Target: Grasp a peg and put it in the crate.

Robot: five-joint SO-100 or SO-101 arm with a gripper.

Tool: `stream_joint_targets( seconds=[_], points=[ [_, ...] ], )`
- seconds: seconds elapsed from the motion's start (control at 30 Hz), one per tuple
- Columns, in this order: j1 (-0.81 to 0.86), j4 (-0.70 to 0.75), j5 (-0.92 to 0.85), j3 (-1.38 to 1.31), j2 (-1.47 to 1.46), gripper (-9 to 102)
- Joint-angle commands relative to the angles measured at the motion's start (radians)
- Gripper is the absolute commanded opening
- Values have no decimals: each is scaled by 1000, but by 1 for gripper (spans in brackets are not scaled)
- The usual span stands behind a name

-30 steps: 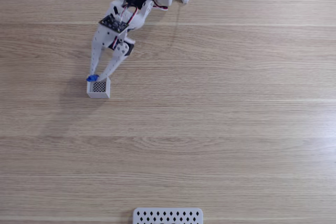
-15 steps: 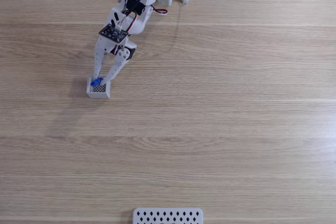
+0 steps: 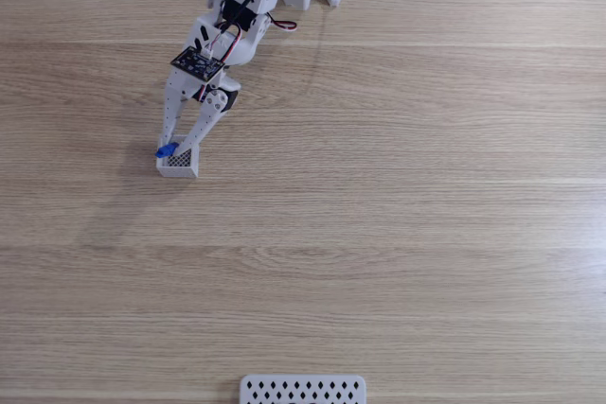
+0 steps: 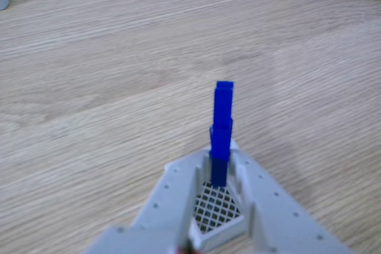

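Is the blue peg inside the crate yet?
Not fully: the thin blue peg stands upright between the claw fingers, its lower end just above the small white crate's mesh floor.

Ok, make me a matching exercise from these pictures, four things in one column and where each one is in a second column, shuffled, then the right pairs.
Things:
1. peg
2. crate
3. gripper
4. perforated panel

Places, going by the fixed view:
A. at the bottom edge of the picture, on the table
B. between the gripper's fingers, its lower end in the crate's opening
C. on the table at left, under the fingertips
D. reaching down from the arm at the top, fingertips at the crate

Pairs: 1-B, 2-C, 3-D, 4-A
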Motion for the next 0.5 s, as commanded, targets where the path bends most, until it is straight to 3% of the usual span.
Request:
stream_joint_targets(
  seconds=[0.0, 0.47],
  points=[
    [20, -35, -5, -75, 31, 9],
    [25, -23, -18, -87, 51, 13]
  ],
)
